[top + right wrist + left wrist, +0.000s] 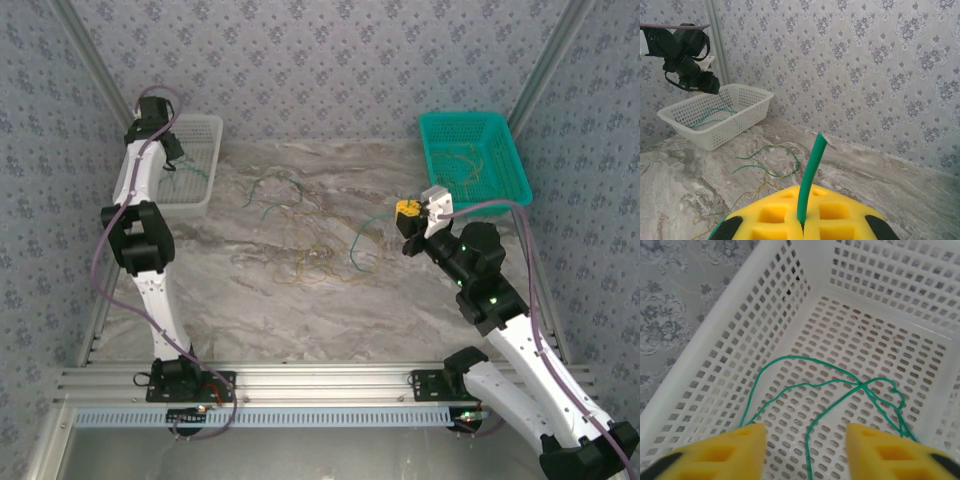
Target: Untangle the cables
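Surface: table point(300, 310) top was grey-brown marble pattern with pale veins, matte. Along its near edge ran an aluminium rail point(320, 380) carrying both arm bases. The enclosure walls point(330, 60) carried grey damask wallpaper on the back and both sides, with slanted metal posts point(85, 50) at the corners.

Containers: a white basket point(205, 125) sat at the far left against the wall, and a teal basket point(515, 150) at the far right. Both were perforated.

Cables: loose cables point(310, 262), tan and green, lay in open loops on the marble between the two baskets, with a green loop nearer the white basket. Tan strands point(470, 165) lay inside the teal basket. Several green strands point(830, 385) lay crossed on the white basket's floor.

Left gripper point(805, 432): it hung over the white basket with its yellow pads released and a clear gap between them. A green strand ran below the gap, and I could not tell whether it touched the pads.

Right gripper point(803, 231): it was raised above the table just in front of the teal basket, pads clenched on a green cable point(810, 170). The cut end stood up out of the seam, and in the top view the rest hung down to the marble.
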### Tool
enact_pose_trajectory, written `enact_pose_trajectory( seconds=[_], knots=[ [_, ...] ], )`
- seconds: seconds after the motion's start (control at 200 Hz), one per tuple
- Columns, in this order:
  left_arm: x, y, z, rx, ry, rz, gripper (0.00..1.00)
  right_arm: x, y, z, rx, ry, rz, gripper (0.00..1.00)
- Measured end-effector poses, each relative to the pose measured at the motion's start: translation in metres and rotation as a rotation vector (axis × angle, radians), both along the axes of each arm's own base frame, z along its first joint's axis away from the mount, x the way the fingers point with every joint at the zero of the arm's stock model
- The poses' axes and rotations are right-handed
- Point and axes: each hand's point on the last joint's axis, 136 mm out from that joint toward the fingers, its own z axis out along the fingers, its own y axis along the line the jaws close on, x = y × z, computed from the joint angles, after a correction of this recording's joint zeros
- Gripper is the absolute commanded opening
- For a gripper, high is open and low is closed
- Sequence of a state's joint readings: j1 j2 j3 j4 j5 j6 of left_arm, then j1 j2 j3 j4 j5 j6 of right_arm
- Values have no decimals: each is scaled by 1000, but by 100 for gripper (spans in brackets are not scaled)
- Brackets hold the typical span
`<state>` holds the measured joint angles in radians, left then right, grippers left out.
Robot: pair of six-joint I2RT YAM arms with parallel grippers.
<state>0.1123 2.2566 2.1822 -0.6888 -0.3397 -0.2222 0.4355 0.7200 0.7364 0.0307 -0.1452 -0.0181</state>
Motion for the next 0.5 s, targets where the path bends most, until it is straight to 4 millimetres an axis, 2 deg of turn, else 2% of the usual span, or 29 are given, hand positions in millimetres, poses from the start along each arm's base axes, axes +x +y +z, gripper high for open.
enact_pose_trajectory(
  seconds=[0.105,0.2,0.27,0.36,0.375,0.4,0.46,0.5],
  knots=[
    [-9,-1,-2,38,-5,3,55,0,1,0,-2,-1,2,0],
    [-36,-9,-6,42,2,-4,56,-1,2,0,-2,-1,5,0],
    [-58,-17,0,33,-14,-20,57,-1,3,-1,-3,1,7,0],
    [-89,-35,26,11,-89,-69,58,3,5,-5,-8,14,10,0],
    [-93,-38,30,8,-103,-75,63,4,6,-6,-10,19,11,0],
    [-101,-44,40,4,-137,-92,65,5,7,-9,-12,30,14,0],
    [-123,-72,64,-20,-231,-169,77,10,12,-17,-18,59,27,0],
    [-139,-99,79,-54,-308,-243,79,13,16,-22,-19,79,40,0]
  ],
)
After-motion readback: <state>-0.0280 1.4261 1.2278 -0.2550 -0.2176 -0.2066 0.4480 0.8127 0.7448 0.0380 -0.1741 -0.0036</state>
